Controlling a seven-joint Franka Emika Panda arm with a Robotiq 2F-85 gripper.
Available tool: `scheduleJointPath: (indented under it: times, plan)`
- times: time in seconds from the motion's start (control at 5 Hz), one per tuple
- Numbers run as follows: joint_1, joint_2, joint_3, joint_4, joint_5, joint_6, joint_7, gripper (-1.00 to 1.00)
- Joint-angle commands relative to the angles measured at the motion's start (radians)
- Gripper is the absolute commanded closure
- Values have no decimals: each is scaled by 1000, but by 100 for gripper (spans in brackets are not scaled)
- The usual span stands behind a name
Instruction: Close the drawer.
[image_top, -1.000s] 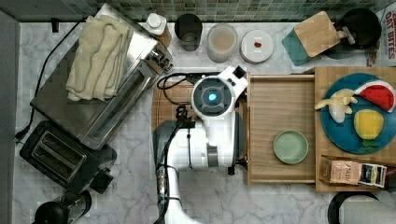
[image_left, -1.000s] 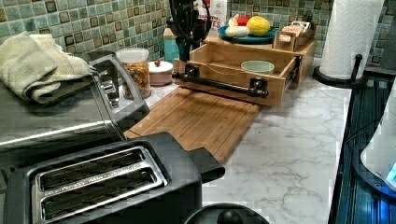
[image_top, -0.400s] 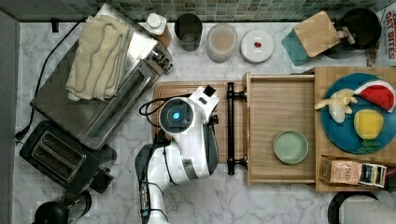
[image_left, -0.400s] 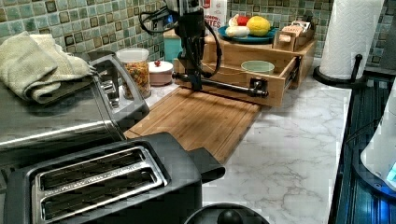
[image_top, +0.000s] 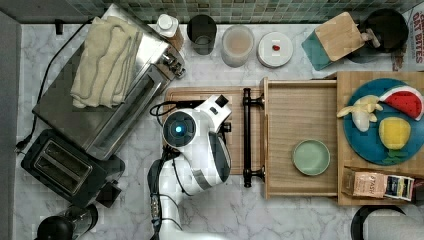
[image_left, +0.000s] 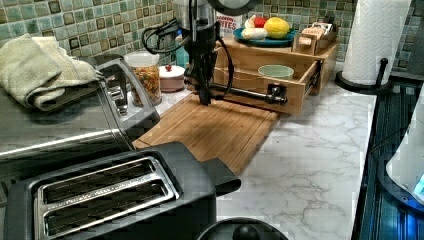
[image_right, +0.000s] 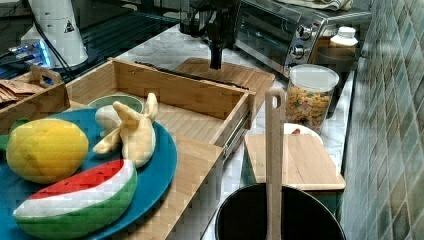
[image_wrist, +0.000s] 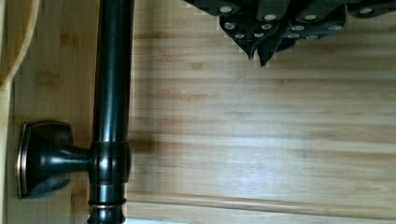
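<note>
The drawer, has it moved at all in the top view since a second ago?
No. In the top view the drawer sits as before, its black handle still over the cutting board and well short of the fruit plate; it remains pulled open.

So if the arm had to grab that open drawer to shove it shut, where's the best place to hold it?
Probably the black bar handle across the drawer front. It stands off the wood on two posts, leaving a gap for fingers. Come from above over the cutting board, mid-bar between the posts, then push toward the cabinet.
</note>
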Motion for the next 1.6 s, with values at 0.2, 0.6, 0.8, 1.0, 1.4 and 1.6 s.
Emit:
scheduleJointPath:
  times: [0.2, 0.6, 0.8, 1.0, 1.4, 1.6]
  plan:
    - [-10, 18, -32, 36, -46, -22, 30, 100]
    - [-53, -4, -57, 14, -53, 24, -29, 100]
    - [-86, -2, -69, 25, -17, 12, -102, 100]
    - [-124, -8, -90, 17, -9, 34, -166, 100]
    - [-216, 5, -137, 54, 53, 29, -322, 100]
    - [-271, 7, -159, 80, 66, 29, -366, 100]
